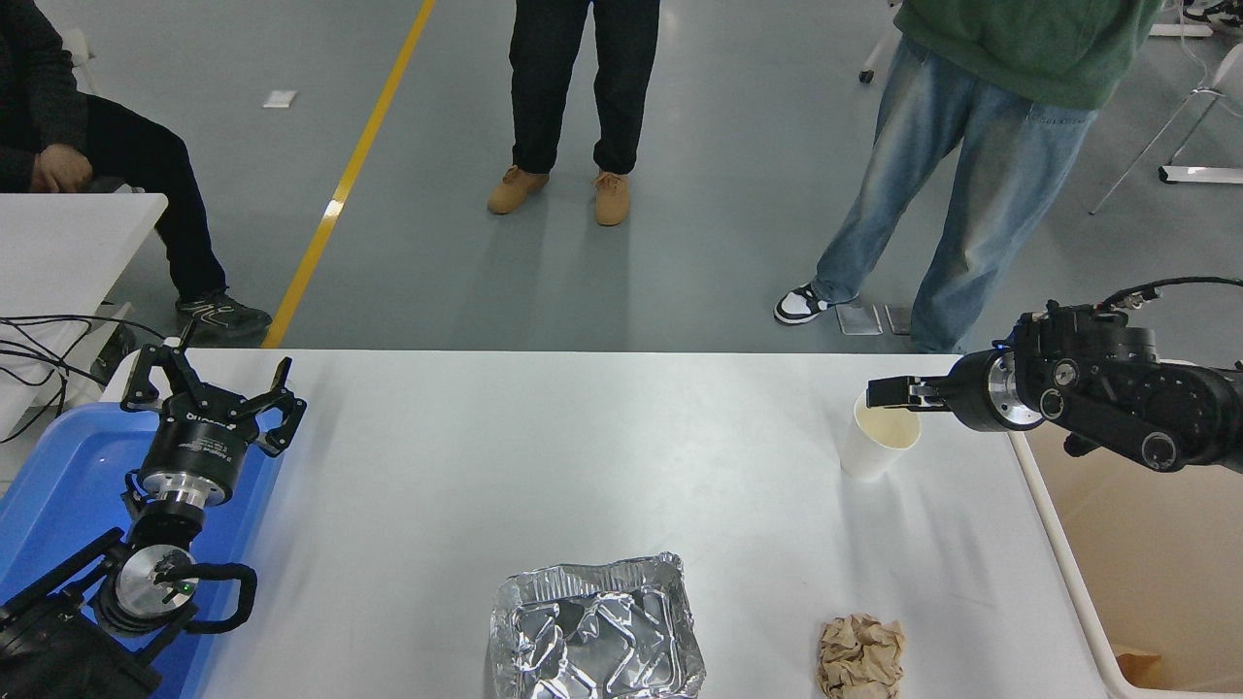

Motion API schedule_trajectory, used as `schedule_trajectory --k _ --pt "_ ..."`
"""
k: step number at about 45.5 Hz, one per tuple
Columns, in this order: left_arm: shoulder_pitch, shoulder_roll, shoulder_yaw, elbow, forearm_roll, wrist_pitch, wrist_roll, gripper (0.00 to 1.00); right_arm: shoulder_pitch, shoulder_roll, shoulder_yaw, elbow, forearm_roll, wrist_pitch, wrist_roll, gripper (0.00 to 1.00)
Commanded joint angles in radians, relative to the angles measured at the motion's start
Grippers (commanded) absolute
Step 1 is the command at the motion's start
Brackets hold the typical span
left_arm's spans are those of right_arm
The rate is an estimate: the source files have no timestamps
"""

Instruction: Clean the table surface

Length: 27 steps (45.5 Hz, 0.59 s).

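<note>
The white table surface (544, 456) holds a white paper cup (874, 449) standing upright at the far right, a crumpled foil tray (597, 631) at the front middle and a ball of crumpled brown paper (859, 655) at the front right. My right gripper (889, 394) reaches in from the right edge, angled down, with its tip over the far side of the cup's rim. It is seen side-on, so its state does not show. My left gripper (209, 398) stands parked and open at the lower left.
A blue plastic tray (58, 485) lies under the left arm. A beige bin (1146, 544) stands past the table's right edge. A smaller white table (68, 233) is at the left, with a seated person. Two people stand at the far side.
</note>
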Motion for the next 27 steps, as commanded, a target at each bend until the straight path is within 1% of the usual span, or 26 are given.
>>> schedule_trajectory --k 1,11,20,27 --pt "0.000 0.000 0.000 0.000 0.001 0.000 0.000 0.99 -0.030 0.021 -0.002 -0.042 0.000 -0.029 0.002 1.00" --pt "0.000 0.000 0.000 0.000 -0.001 0.000 0.000 0.99 -0.058 0.059 -0.002 -0.113 0.001 -0.040 0.005 1.00" --pt "0.000 0.000 0.000 0.000 -0.001 0.000 0.000 0.99 -0.066 0.068 -0.002 -0.124 0.001 -0.043 0.007 1.00" --pt "0.000 0.000 0.000 0.000 -0.001 0.000 0.000 0.99 -0.078 0.102 -0.002 -0.147 0.001 -0.054 0.007 1.00"
